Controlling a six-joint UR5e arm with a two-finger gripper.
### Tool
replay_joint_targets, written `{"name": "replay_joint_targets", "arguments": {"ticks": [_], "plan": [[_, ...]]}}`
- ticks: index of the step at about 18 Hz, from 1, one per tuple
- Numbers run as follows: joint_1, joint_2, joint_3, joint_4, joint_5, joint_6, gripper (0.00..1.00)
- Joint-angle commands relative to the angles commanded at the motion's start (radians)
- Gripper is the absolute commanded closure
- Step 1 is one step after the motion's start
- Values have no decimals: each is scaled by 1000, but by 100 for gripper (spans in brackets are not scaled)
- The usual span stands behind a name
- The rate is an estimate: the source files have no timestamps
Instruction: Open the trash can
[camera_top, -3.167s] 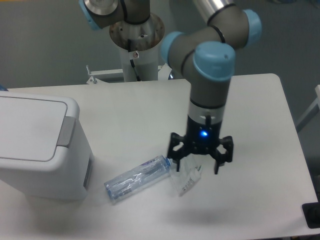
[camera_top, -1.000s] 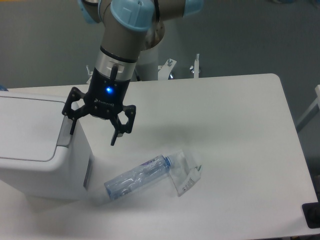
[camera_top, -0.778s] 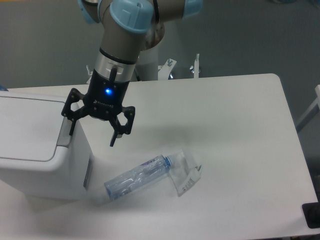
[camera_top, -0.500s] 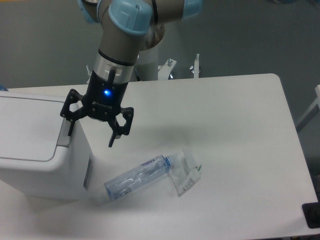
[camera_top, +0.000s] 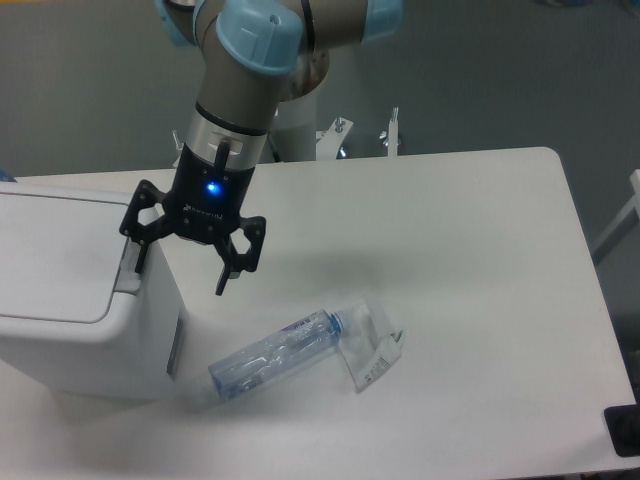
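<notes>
The trash can (camera_top: 80, 300) is a large white boxy bin at the left edge of the table, its flat lid down and a grey push-bar (camera_top: 130, 270) along its right rim. My gripper (camera_top: 180, 275) hangs open at the bin's right upper corner. One fingertip (camera_top: 137, 262) is just over the push-bar, the other fingertip (camera_top: 222, 285) hangs past the bin's side above the table. Nothing is between the fingers.
A clear plastic bottle (camera_top: 275, 352) lies on its side on the table right of the bin. A crumpled clear wrapper with a label (camera_top: 372, 355) lies at the bottle's cap end. The robot base (camera_top: 280, 130) stands behind the table.
The gripper has swung from above the bottle over to the bin's right rim. In the last second it has edged slightly left and lower; the lid stays down.
</notes>
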Motion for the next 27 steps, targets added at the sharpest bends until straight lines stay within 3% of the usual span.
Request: {"name": "replay_joint_targets", "arguments": {"ticks": [8, 13, 17, 22, 27], "plan": [[0, 0, 6, 3, 0, 2, 0], [11, -26, 95, 14, 0, 17, 0], [124, -89, 139, 60, 41, 96, 0], [277, -150, 147, 60, 135, 296, 0], [350, -242, 150, 60, 282, 513, 0]]}}
